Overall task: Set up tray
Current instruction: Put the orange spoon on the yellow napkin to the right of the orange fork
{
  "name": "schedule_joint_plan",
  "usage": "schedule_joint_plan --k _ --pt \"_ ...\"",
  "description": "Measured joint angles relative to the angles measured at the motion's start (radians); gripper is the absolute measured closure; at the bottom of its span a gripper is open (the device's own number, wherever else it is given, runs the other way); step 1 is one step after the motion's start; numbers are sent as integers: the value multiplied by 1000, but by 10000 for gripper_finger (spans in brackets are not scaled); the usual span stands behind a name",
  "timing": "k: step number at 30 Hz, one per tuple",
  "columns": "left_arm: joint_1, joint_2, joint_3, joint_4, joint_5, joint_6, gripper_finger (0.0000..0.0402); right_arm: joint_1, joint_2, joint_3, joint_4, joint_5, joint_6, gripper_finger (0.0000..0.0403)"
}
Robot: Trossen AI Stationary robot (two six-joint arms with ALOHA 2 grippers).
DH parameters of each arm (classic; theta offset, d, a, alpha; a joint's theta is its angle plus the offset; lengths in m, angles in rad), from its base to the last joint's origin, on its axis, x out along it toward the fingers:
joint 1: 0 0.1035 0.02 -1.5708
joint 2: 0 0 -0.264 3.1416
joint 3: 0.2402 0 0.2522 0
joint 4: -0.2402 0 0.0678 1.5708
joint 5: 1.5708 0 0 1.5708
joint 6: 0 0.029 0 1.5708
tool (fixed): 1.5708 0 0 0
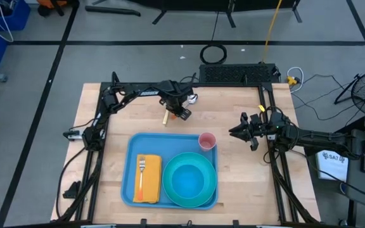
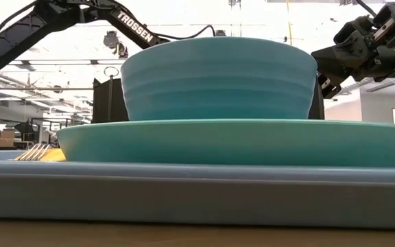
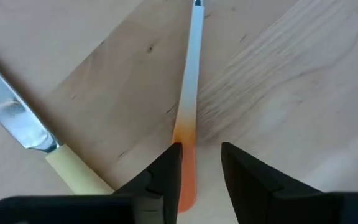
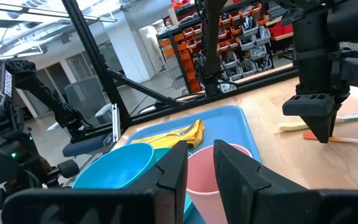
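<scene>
On the wooden table (image 1: pixel 106 183), toward its near edge, sits the tray (image 1: pixel 134 145) — holding a yellow napkin (image 1: pixel 149 180) with a fork (image 1: pixel 140 170), a teal plate (image 1: pixel 195 196) under a blue bowl (image 1: pixel 189 180), and a pink cup (image 1: pixel 207 140). Behind it, the left gripper (image 3: pixel 201 155) stands over an orange-handled utensil (image 3: pixel 188 112), fingers parted astride the handle, beside a knife (image 3: pixel 23 124). The right gripper (image 4: pixel 199 163) hovers near the cup — fingers narrowly apart, empty.
</scene>
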Motion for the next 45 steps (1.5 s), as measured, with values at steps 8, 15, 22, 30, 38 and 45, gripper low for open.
schedule_joint_plan --k 8,15,22,30,38,45 --pt "-3 -43 -6 -6 59 26 282 0 0 0 0 -7 0 335" --pt "-2 -73 -4 0 -17 24 282 0 0 0 7 -17 3 335" --pt "-2 -63 -4 7 -83 -2 282 0 0 0 7 -17 4 335" --pt "-15 -12 1 35 -74 -25 282 0 0 0 15 -17 9 335" --pt "-25 -15 0 30 -64 -31 282 0 0 0 22 -20 11 335" --pt "-17 -14 -1 28 -13 -46 282 0 0 0 21 -20 11 335"
